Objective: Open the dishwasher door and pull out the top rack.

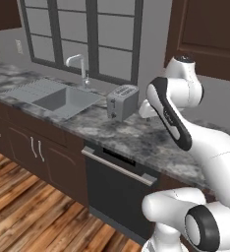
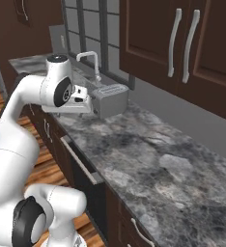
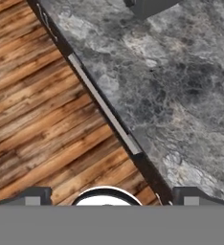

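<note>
The dishwasher door (image 1: 118, 196) is a black panel under the counter, shut flush with the cabinets. Its long silver bar handle (image 1: 119, 166) runs just below the counter edge and also shows from the side as the handle (image 2: 79, 161). My hand (image 2: 80, 100) hovers above the counter's front edge, over the dishwasher and beside the toaster. In the hand view the gripper (image 3: 112, 197) looks straight down, open, its fingertips (image 3: 35, 196) far apart with nothing between them. The handle (image 3: 104, 108) runs diagonally below it. The top rack is hidden behind the shut door.
A silver toaster (image 1: 123, 101) stands on the grey marble counter (image 1: 136, 140), close to my hand. Sink (image 1: 63, 101) and faucet (image 1: 81, 66) lie to the left. Brown cabinet doors (image 1: 36, 147) flank the dishwasher above the wooden floor (image 1: 33, 216). Upper cabinets (image 2: 182, 43) hang at right.
</note>
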{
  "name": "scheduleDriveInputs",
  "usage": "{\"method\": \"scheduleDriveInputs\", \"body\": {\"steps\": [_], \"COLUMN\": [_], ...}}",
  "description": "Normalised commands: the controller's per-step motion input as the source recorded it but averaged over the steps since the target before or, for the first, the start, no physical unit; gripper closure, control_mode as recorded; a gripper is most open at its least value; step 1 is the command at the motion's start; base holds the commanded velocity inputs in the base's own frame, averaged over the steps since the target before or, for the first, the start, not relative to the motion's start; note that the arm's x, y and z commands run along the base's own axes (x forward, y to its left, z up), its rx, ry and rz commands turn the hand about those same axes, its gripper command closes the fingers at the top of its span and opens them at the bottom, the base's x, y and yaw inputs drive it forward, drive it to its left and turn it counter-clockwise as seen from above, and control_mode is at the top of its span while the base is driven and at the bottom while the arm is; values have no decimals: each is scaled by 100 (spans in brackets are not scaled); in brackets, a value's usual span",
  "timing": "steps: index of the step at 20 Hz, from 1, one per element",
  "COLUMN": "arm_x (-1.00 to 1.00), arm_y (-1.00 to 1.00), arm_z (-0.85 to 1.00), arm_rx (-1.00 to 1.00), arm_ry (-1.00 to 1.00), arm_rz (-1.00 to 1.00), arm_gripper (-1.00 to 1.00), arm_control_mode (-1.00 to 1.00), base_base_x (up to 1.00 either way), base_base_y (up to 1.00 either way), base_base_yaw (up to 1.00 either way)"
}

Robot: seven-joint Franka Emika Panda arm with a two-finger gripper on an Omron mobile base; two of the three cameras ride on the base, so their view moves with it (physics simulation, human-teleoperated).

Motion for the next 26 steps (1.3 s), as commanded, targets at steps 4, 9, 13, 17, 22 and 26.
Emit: {"method": "scheduleDriveInputs", "body": {"steps": [4,9,13,17,22,26], "arm_x": [0,0,0,0,0,3], "arm_y": [84,86,65,50,21,4], "arm_z": [-19,-30,-35,-36,-27,-31], "arm_rx": [-12,-15,-15,-15,-20,-16], "arm_ry": [-1,0,-2,-6,-15,-10], "arm_rz": [3,0,0,0,5,4], "arm_gripper": [-100,-100,-100,-100,-100,-100], "arm_control_mode": [-100,-100,-100,-100,-100,-100], "base_base_x": [0,0,0,0,0,0], "base_base_y": [0,0,0,0,0,0], "base_base_yaw": [0,0,0,0,0,0]}}
